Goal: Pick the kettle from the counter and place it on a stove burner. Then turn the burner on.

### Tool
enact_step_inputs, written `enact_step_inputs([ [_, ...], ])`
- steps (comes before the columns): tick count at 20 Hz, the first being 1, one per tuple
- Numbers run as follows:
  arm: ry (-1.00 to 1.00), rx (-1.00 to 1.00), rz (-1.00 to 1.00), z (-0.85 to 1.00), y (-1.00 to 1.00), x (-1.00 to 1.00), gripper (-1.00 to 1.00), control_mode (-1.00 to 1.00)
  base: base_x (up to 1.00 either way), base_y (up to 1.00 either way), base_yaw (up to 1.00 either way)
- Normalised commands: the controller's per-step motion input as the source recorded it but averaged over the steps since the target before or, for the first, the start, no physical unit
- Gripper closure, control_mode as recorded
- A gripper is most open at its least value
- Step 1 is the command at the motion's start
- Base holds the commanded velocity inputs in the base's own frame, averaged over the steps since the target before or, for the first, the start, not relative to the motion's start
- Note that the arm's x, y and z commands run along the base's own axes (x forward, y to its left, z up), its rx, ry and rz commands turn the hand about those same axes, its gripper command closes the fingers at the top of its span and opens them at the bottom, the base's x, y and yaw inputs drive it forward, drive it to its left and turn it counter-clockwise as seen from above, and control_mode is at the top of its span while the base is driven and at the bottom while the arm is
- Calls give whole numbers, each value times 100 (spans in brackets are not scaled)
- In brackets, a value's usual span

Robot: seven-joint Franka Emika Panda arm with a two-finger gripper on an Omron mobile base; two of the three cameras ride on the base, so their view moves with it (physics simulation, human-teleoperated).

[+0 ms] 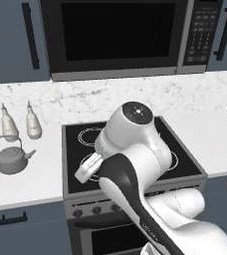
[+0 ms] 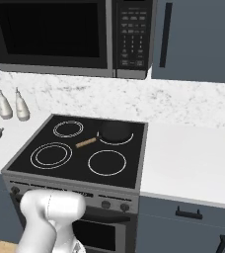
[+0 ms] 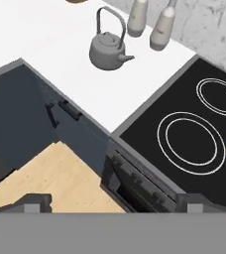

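Kettle (image 1: 12, 159) is seen standing upright on the white marbled worktop (image 1: 41, 174), to the left of the black glass stove (image 1: 73, 184), with its thin wire handle arched above the knobbed lid and its short spout turned toward the stove. Two white bottles (image 1: 21, 122) with narrow necks are seen just behind it, near the wall. In the hand view the kettle (image 3: 107, 49) is found near the top, on the worktop (image 3: 85, 89), well apart from the claw (image 3: 112, 206), whose two dark fingertips (image 3: 33, 202) are seen wide apart at the bottom, so the claw is open and nothing is held between them. Below the claw a patch of pale wooden floor (image 3: 50, 183) and the dark blue-grey cabinet fronts (image 3: 21, 109) are shown. The largest burner marking (image 3: 192, 141), two concentric white rings, is seen on the stove's front left, bare. In the right base view a dark pan (image 2: 115, 131) with a wooden handle is seen resting on the rear right burner, and a microwave (image 2: 70, 34) is mounted above the stove. A row of knobs (image 1: 93, 209) is seen along the stove's front panel. The arm's white links (image 1: 135, 164) are seen folded over the stove's front in the left base view.
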Motion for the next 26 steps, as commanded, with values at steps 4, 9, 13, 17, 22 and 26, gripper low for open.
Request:
enact_step_inputs([
  [4,-9,-6,17,0,98,-8,-100,-100,0,0,0],
  [9,-2,-3,1,0,33,22,-100,-100,0,0,0],
  [13,0,0,0,0,0,44,-100,-100,0,0,0],
  [17,0,0,0,0,2,68,-100,-100,0,0,0],
  [22,0,-3,5,-12,16,33,-100,-100,0,0,0],
  [26,0,-4,11,-2,53,53,-100,-100,0,0,0],
])
